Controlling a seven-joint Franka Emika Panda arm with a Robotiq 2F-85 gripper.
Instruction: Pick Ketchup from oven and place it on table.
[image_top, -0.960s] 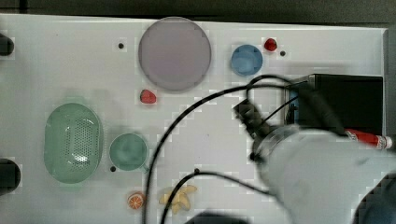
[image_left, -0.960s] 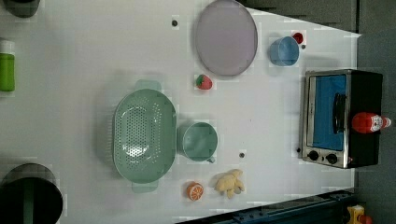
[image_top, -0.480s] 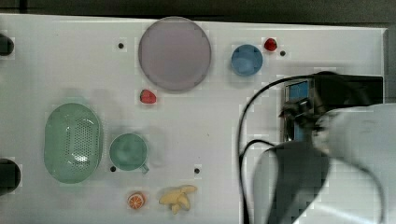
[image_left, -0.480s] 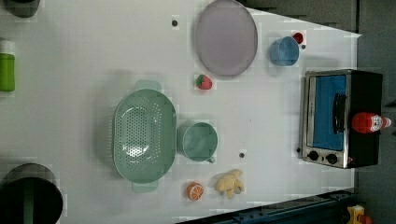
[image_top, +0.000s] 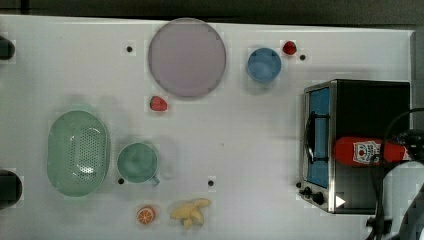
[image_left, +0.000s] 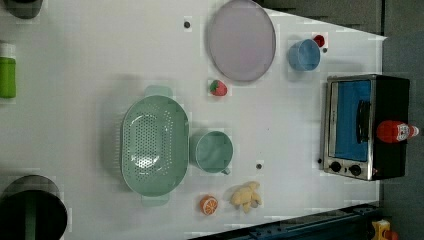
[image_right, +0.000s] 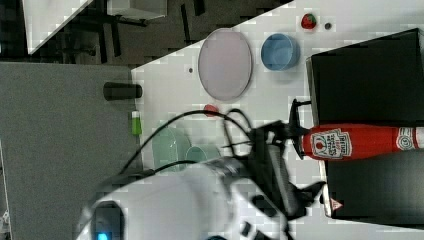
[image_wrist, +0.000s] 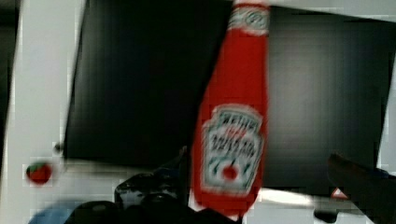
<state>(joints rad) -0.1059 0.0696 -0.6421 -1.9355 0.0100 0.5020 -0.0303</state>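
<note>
The ketchup (image_top: 360, 151) (image_left: 394, 131) (image_right: 350, 142) is a red bottle with a white label, lying on its side on the black top of the oven (image_top: 370, 105) (image_left: 350, 125) (image_right: 360, 75). The oven stands on the white table (image_top: 240, 125) at the top view's right, its blue glass door shut. In the wrist view my gripper (image_wrist: 259, 186) is open, its dark fingertips (image_wrist: 154, 182) on either side of the ketchup's (image_wrist: 233, 140) base and not touching it. The right view has my gripper (image_right: 302, 147) at the bottle's base end.
On the table are a purple plate (image_top: 186, 57), a blue cup (image_top: 263, 65), two strawberries (image_top: 289, 48) (image_top: 158, 103), a green colander (image_top: 78, 152), a green cup (image_top: 137, 162), an orange slice (image_top: 145, 215) and a banana (image_top: 190, 211). My arm and cable (image_top: 400, 200) hang at the top view's lower right.
In the top view my arm has swung right, from the table in front of the oven to the oven's far side. The ketchup on the oven top is uncovered.
</note>
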